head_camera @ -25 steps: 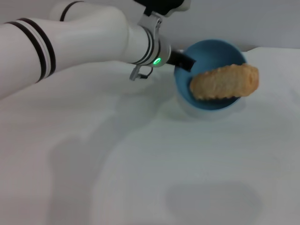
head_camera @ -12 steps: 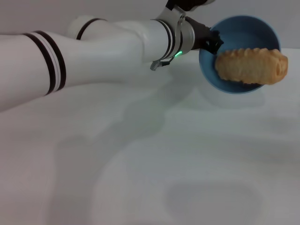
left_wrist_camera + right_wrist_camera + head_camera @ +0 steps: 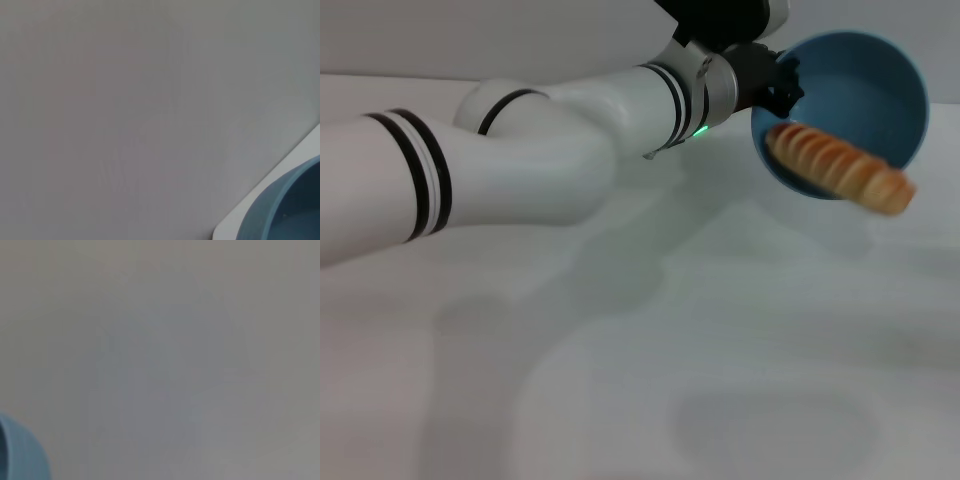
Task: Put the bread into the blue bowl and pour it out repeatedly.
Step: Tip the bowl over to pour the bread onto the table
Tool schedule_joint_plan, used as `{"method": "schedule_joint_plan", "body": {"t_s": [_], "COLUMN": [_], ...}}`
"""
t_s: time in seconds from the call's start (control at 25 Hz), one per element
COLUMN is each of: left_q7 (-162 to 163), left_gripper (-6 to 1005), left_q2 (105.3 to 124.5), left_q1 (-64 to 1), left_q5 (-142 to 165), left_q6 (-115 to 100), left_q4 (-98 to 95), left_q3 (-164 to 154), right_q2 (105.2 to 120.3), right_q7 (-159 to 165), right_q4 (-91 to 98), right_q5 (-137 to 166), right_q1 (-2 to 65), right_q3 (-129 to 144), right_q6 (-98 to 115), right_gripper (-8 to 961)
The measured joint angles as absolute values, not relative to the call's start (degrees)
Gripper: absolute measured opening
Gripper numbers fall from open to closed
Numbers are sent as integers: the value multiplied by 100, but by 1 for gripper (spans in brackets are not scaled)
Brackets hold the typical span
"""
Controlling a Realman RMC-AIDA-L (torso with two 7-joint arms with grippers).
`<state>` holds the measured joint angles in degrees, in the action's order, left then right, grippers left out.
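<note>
A plain white worktop [image 3: 720,380] with a smooth matte surface, lit softly from above so that faint grey shadows lie across it, and behind its far edge a bare, light grey wall [image 3: 520,35] without any marks.

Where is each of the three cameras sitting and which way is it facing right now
Head view: on the robot's head, facing forward and down at the white table; the left arm holds the tipped blue bowl, the bread sliding out.
Left wrist view: on the left wrist; mostly blank grey, bowl rim in one corner; no body shows.
Right wrist view: on the right wrist; mostly blank grey; no body shows.
Shared: all three show the bowl.
</note>
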<state>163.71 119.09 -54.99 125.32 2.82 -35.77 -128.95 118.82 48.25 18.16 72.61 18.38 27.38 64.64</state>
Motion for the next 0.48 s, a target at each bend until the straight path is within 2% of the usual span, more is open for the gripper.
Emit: {"method": "schedule_joint_plan", "body": {"t_s": [0.48], "left_q7": [16398], "left_gripper": [1], "left_q2": [11909], "left_q1": [-5397], "left_q5": [12533], "left_q6": [628], "left_q4": [-3728], "left_q3": [-13148], "right_q2": [11859], "right_q7": [4390], "right_q4": [1450], "right_q5": [6721], "right_q1": [1886], "right_q3": [2760], "right_q6": [6455], "right_gripper": [554]}}
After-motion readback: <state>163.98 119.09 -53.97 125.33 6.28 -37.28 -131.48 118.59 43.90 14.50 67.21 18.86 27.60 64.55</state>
